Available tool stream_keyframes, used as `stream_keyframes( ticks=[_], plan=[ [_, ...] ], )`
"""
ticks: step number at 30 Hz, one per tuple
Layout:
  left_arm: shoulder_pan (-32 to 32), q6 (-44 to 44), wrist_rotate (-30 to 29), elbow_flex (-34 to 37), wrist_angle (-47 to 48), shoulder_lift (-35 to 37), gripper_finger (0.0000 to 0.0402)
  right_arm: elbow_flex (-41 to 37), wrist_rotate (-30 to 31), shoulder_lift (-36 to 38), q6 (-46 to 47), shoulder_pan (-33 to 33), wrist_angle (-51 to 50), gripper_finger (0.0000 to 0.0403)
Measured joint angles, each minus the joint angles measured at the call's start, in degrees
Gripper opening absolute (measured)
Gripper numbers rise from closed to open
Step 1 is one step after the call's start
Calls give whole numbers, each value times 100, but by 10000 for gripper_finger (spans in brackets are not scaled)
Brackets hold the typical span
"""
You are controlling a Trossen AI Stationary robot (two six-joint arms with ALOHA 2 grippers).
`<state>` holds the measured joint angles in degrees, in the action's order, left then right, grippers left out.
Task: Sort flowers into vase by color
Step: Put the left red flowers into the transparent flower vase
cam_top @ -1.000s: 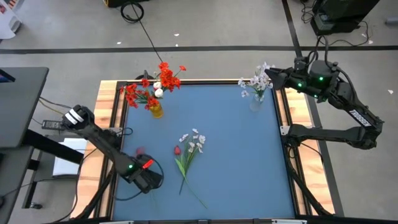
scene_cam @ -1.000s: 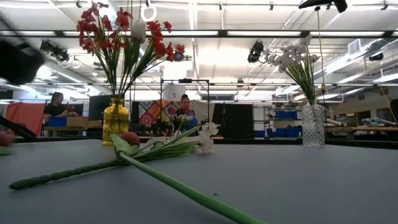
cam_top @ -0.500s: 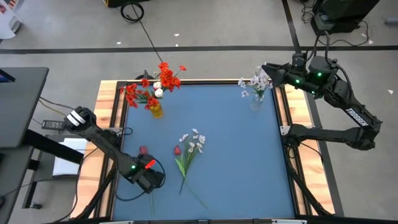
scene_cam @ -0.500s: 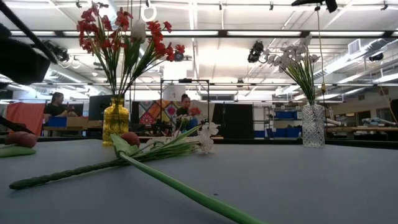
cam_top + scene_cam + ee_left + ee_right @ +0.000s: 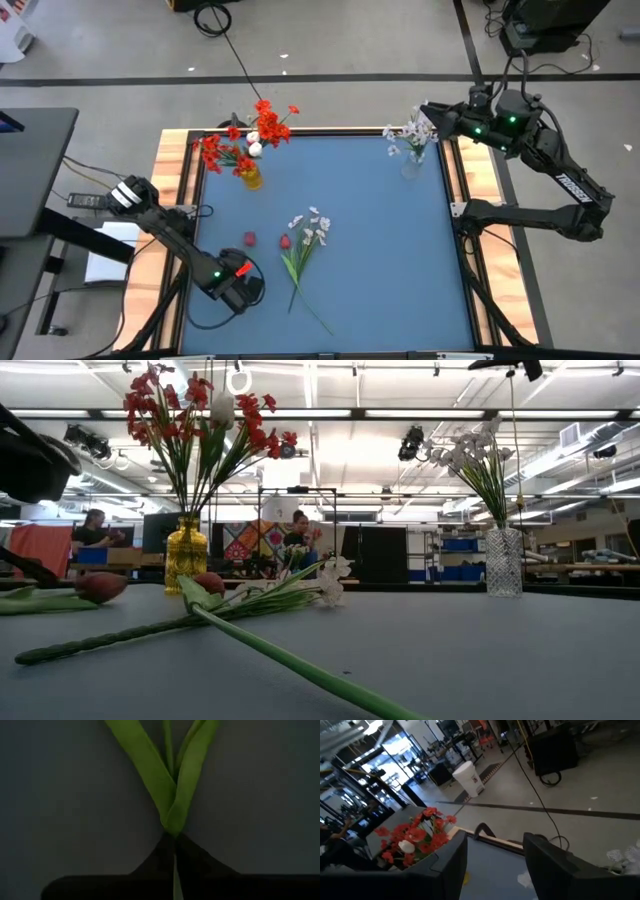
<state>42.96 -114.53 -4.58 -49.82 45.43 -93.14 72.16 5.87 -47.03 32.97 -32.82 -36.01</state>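
My left gripper (image 5: 244, 272) is near the table's near left corner, shut on a red-budded flower (image 5: 248, 239) whose bud points toward the far edge; the bud also shows in the low view (image 5: 100, 586). My right gripper (image 5: 495, 865) is open and empty, high above the clear vase (image 5: 412, 165) that holds white flowers (image 5: 415, 130) at the far right. A yellow vase (image 5: 251, 178) at the far left holds red flowers (image 5: 245, 140) and two white blooms. A loose bunch of white flowers and one red bud (image 5: 303, 240) lies flat on the table's middle. My left gripper pinches the flower's thin stem (image 5: 174, 834) between its two fingertips, just below where the long green leaves (image 5: 150, 765) fork. The fingers close across the stem, pointing almost straight down. The flower stretches low over the table; whether it touches the table I cannot tell.
The blue mat (image 5: 380, 260) has a raised wooden frame (image 5: 172, 180) on its sides. There is free room on the mat's right half. People sit at benches (image 5: 300, 540) in the room beyond the far edge.
My left gripper has turned, and the held flower's bud has swung low over the table toward the right and the loose bunch. My right gripper has shifted a little toward the far left above the clear vase.
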Motion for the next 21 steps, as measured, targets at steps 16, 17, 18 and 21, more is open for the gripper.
stream_keyframes(
  ticks=[16, 17, 18, 21],
  plan=[
    [-1134, 3411, -2958, -1504, 1145, 1457, 1, 0, -934, -243, 223, 577, 314, 199],
    [-1294, 4097, -3068, -1567, 845, 1581, 1, 0, -1006, -289, 190, 645, 351, 199],
    [-1456, 4847, -3089, -1607, 467, 1683, 1, 1, -1051, -351, 173, 726, 348, 199],
    [-1907, 6788, -2998, -1682, -816, 1835, 0, -2, -1063, -542, 164, 1001, 297, 199]
  ],
)
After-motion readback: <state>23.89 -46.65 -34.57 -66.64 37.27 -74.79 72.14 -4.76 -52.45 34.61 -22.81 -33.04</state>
